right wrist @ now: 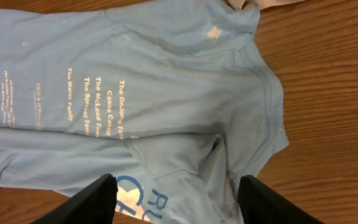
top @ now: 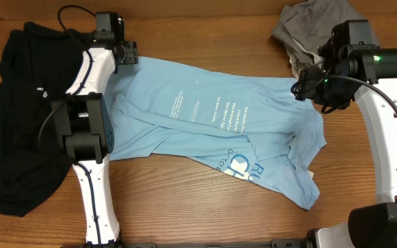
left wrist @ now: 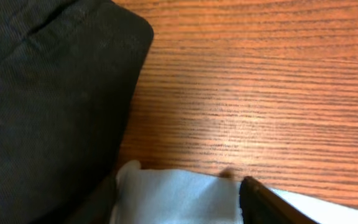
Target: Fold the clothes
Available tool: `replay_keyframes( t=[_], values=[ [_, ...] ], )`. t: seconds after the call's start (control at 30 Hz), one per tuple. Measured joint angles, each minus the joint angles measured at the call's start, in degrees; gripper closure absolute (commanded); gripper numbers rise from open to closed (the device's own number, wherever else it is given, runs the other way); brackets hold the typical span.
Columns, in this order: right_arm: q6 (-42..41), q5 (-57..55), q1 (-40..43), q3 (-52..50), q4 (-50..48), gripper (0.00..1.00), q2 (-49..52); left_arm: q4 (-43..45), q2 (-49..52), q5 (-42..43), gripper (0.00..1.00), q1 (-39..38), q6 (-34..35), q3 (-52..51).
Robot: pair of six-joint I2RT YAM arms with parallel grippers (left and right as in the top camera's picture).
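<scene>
**Q:** Where is the sky-blue T-shirt [top: 212, 117] located?

**A:** It is laid rumpled across the middle of the bench [top: 185, 207], lettering up. A black shirt [top: 19, 117] is heaped at the left edge. A grey piece [top: 309, 27] is bunched at the far edge, toward the right.

**Q:** How are the claws set?

**A:** The right claw [right wrist: 179, 202] is spread above the T-shirt's right end, with nothing pinched. The left claw [top: 126, 54] is positioned at the T-shirt's far-left corner. It is spread, not pinching.

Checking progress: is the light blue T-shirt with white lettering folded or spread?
Partly folded: the light blue T-shirt lies flat with one long edge doubled over.
</scene>
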State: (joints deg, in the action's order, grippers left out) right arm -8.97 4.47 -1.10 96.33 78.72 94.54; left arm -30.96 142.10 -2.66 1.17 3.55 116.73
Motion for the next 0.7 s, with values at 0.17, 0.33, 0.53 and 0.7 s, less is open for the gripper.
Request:
replay_keyframes(
  t=[0.17, 0.33, 0.53, 0.7],
  values=[
    [0.0, 0.0, 0.0, 0.0, 0.0, 0.33, 1.3, -2.7, 0.1, 0.0, 0.50, 0.0, 0.4, 0.0],
    [0.0, 0.2, 0.0, 0.0, 0.2, 0.33, 3.5, -3.3, 0.2, -0.2, 0.70, 0.0, 0.8, 0.0],
    [0.0, 0.2, 0.0, 0.0, 0.1, 0.33, 4.6, -4.2, 0.2, -0.4, 0.96, 0.0, 0.7, 0.0],
    [0.0, 0.2, 0.0, 0.0, -2.4, 0.32, 4.6, -9.2, 0.0, -0.5, 0.96, 0.0, 0.7, 1.0]
  ],
)
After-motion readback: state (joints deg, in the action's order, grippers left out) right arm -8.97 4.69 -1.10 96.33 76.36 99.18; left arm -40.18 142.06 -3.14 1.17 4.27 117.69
